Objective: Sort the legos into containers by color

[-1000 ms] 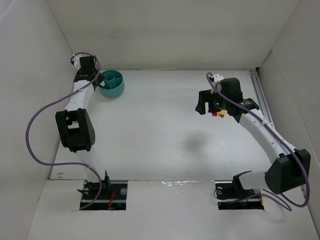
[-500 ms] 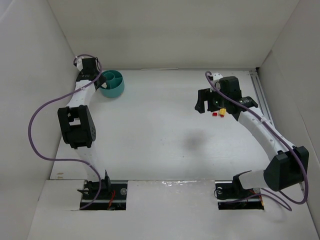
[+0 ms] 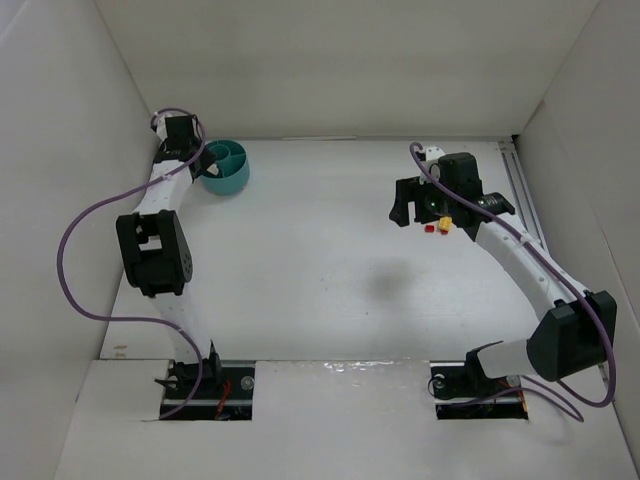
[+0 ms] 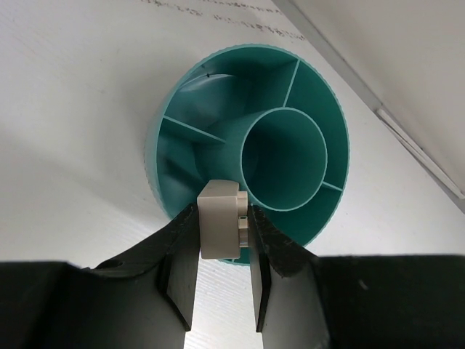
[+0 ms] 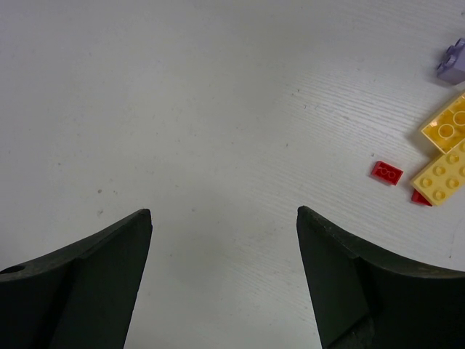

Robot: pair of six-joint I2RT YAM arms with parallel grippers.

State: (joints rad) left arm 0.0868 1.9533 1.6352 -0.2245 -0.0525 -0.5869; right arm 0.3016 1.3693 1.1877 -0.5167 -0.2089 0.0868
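- Pinched in the left hand: a pale brick, just over the near rim of the teal bowl.
- Set at the far left of the worktop, that bowl.
- Spread wide above the worktop: the right hand.
- Lying loose at the right edge of its wrist view: two yellow bricks side by side, a red brick just beside them, a purple brick near.

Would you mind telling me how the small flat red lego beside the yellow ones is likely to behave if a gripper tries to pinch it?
The red lego looks like rigid plastic, so probably stiff and very light. It lies flat and thin on the smooth table, so it may skid rather than lift. Flat-sided, it should not roll.
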